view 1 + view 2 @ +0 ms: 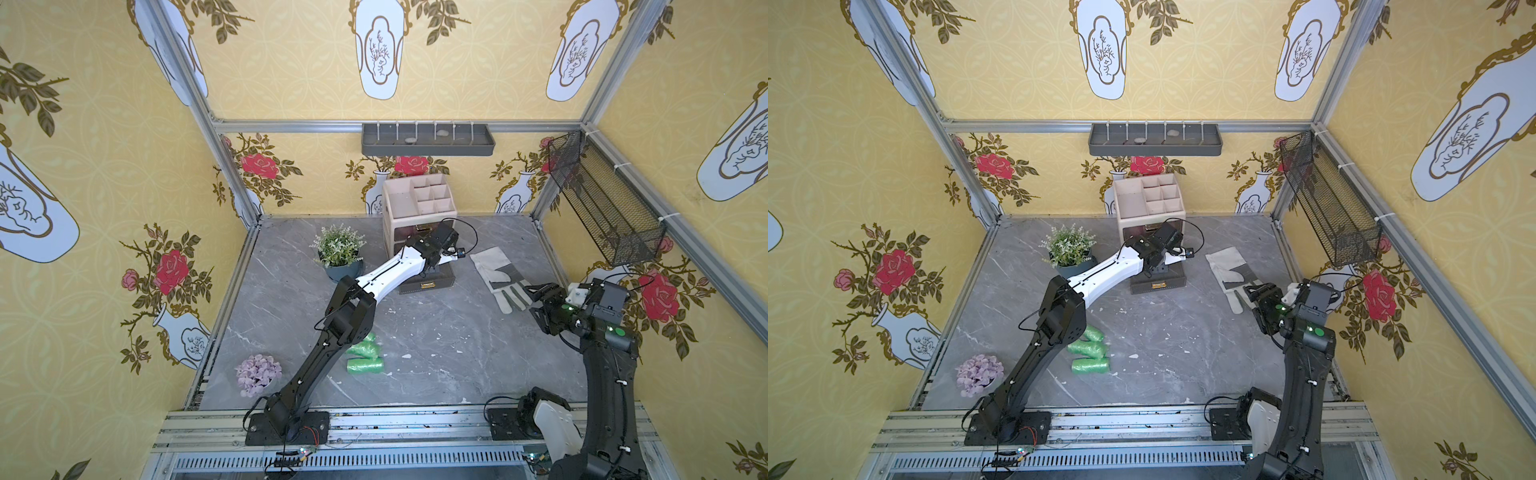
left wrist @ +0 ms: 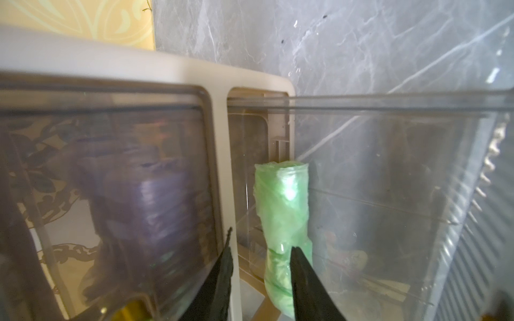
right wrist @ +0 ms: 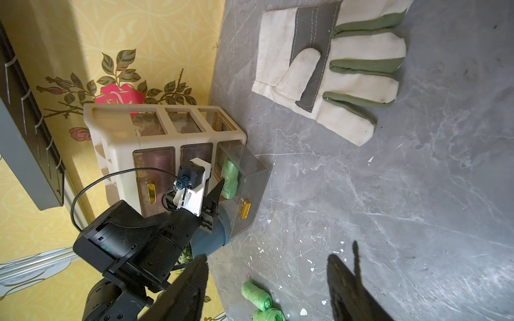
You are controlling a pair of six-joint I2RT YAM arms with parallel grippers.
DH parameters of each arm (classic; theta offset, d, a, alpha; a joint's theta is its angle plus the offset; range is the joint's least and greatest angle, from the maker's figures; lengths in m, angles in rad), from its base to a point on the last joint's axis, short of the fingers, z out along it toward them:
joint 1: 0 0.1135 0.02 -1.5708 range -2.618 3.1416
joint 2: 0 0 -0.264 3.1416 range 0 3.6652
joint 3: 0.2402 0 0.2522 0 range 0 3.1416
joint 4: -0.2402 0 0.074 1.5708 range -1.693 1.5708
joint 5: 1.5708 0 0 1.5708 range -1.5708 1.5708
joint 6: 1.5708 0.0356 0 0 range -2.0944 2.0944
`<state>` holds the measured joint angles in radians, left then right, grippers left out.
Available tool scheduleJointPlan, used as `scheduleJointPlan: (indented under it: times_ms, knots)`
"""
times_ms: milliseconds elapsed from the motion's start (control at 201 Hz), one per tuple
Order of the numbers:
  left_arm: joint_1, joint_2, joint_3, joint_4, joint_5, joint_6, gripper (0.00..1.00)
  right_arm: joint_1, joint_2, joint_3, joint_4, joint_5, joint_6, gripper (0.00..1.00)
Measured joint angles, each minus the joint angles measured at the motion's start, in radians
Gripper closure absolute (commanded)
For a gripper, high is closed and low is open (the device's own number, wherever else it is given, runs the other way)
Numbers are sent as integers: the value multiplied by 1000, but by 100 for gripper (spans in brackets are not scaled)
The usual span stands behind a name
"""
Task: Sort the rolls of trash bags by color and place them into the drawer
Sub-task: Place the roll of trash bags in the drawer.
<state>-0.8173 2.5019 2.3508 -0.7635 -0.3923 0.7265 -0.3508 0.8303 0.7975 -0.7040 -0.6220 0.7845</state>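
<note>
The bottom drawer (image 1: 428,284) (image 3: 250,178) of the beige organizer (image 1: 415,199) stands pulled out. One green roll of trash bags (image 2: 281,200) (image 3: 230,178) lies inside it. My left gripper (image 2: 261,241) hangs over this drawer, open. One finger (image 2: 303,278) sits against the roll; the other is apart from it. A lilac mass (image 2: 155,200) shows through the tinted front of the shut drawer beside. Three green rolls (image 1: 365,353) (image 1: 1090,353) lie on the table by the left arm. My right gripper (image 1: 536,291) (image 3: 269,258) hovers open, holding nothing.
A work glove (image 1: 496,270) lies right of the drawer, just beyond my right gripper. A potted plant (image 1: 338,249) stands left of the organizer. A lilac flower cluster (image 1: 257,374) sits front left. A mesh basket (image 1: 602,199) hangs on the right wall.
</note>
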Motion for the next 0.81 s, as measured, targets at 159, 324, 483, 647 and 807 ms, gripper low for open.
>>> scheduleJointPlan:
  times_ms: [159, 324, 483, 647, 807]
  knots:
    - [-2, -76, -51, 2, 1, -26, 64, -3, 2, 3, 0, 0, 0, 32]
    - [-23, -219, -161, 42, 10, -75, 64, -3, -2, 9, 0, -2, 0, 32]
    - [-41, -395, -336, 105, -6, -147, 62, -4, -3, 26, -3, -7, 1, 32]
    - [-39, -597, -536, 154, -57, -266, 53, -4, -3, 45, -3, -10, 1, 32]
    - [-31, -768, -679, 147, -135, -458, 46, -4, -3, 47, -3, -14, 4, 31]
